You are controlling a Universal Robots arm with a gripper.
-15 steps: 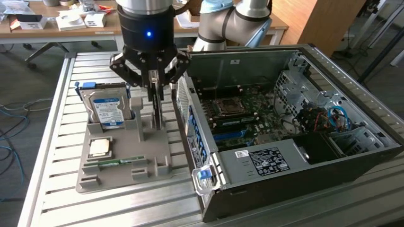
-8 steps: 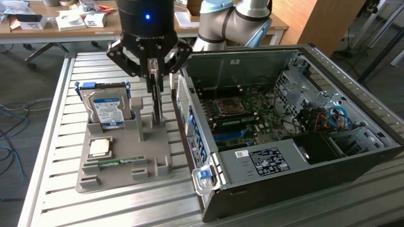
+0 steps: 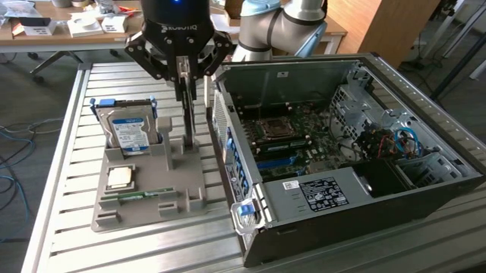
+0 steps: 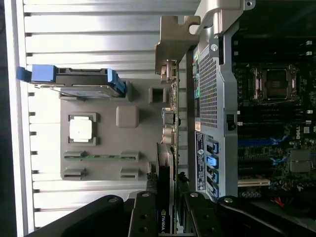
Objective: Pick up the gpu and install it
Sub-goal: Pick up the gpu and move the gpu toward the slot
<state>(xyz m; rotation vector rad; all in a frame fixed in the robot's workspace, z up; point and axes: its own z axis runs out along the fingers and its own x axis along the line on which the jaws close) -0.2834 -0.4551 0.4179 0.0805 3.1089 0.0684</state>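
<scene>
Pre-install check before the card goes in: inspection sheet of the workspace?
Surface: slatted grey metal table, grey plastic parts tray on it.
Job's things: thin black gpu card upright at tray; open black computer case beside.
Clutter: silver hard drive, square processor chip, green RAM stick, all in tray.
Grippers: black gripper, jaws shut on gpu card.
Cables: blue cables inside case.
Surroundings: cluttered desks behind.

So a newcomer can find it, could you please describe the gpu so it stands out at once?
Start at the open computer case, then the grey holder tray on the exterior view's left of it. The gpu is the thin black card standing on edge, gripped by the pincer, unlike the silver, blue-labelled hard drive beside it.
</scene>
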